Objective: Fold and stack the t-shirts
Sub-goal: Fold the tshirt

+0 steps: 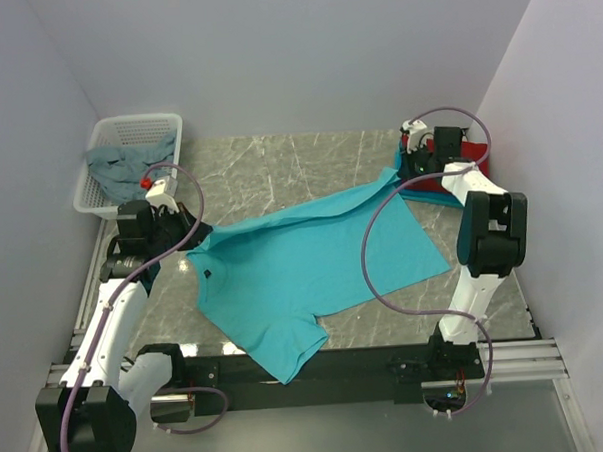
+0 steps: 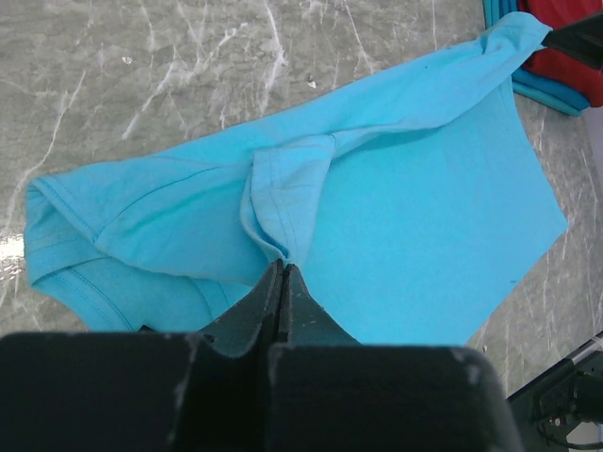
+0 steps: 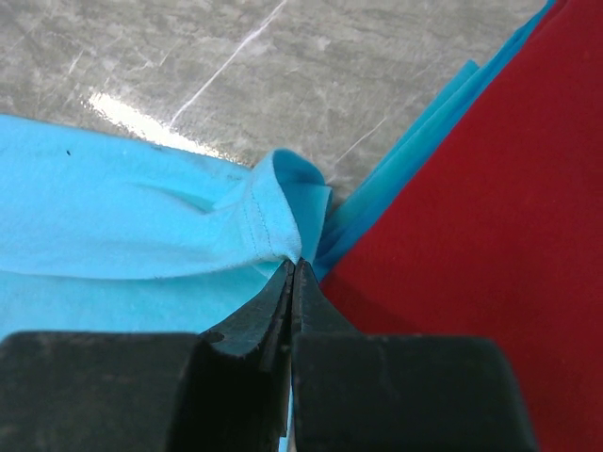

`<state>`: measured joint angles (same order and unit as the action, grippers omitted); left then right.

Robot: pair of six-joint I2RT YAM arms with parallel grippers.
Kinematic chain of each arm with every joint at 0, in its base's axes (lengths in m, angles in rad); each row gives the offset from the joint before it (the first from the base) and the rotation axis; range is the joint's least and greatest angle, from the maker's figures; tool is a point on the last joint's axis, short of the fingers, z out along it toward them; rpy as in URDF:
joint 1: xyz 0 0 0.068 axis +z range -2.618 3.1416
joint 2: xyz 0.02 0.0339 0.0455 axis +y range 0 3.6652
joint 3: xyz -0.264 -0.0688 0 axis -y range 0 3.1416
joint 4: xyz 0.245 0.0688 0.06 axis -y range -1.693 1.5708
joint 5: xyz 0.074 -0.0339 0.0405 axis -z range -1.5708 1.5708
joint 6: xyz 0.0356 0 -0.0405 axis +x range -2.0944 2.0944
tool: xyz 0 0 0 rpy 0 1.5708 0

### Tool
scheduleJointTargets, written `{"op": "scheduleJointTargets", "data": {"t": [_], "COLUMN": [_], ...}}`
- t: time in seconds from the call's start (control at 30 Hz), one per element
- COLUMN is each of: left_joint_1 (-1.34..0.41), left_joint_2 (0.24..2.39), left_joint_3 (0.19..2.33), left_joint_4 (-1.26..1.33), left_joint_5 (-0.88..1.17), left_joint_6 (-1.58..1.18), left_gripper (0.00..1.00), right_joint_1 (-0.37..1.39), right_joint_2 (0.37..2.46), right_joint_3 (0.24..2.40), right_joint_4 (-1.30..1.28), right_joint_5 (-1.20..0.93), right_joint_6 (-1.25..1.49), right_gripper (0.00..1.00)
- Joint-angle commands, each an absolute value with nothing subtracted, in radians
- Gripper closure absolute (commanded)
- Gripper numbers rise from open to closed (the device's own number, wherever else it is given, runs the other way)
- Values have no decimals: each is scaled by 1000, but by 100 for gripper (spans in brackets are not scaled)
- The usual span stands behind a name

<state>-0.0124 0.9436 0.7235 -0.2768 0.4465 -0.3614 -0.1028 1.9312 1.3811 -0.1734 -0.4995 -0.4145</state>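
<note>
A bright turquoise t-shirt [image 1: 303,266] lies partly spread across the marble table, one sleeve hanging over the near edge. My left gripper [image 1: 195,234] is shut on a fold of that shirt's cloth [image 2: 283,212] at its left side, the tips [image 2: 283,266] pinching it. My right gripper [image 1: 399,170] is shut on a hemmed corner [image 3: 273,212] of the same shirt at the back right, so the far edge runs stretched between the two grippers. A folded red t-shirt [image 3: 471,188] lies on a turquoise-blue one [image 3: 424,151] right beside that corner.
A white perforated basket [image 1: 137,125] stands at the back left with a dull grey-blue t-shirt [image 1: 124,166] in it. The red and blue stack [image 1: 476,166] sits in the back right corner under the right arm. Walls close in on three sides.
</note>
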Motion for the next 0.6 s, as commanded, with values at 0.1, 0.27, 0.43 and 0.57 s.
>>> {"op": "scheduleJointTargets", "data": {"t": [0.1,0.27,0.43,0.57], "left_joint_1": [-11,-9,-11,-11], "left_joint_2": [920,916,916,914], "left_joint_3": [715,710,706,704], "left_joint_4": [-276,-284,-284,-282], "left_joint_5": [448,448,454,460], "left_joint_6": [-362,-356,-353,-348], "left_gripper": [100,100,100,100], "right_joint_1": [-114,-115,-121,-146], "right_joint_2": [1856,1826,1763,1692], "right_joint_3": [1376,1324,1249,1157], "right_joint_4": [-149,-152,-169,-164], "right_joint_5": [-509,-502,-486,-472], "right_joint_6": [-437,-462,-521,-543], "right_gripper": [99,95,71,62]}}
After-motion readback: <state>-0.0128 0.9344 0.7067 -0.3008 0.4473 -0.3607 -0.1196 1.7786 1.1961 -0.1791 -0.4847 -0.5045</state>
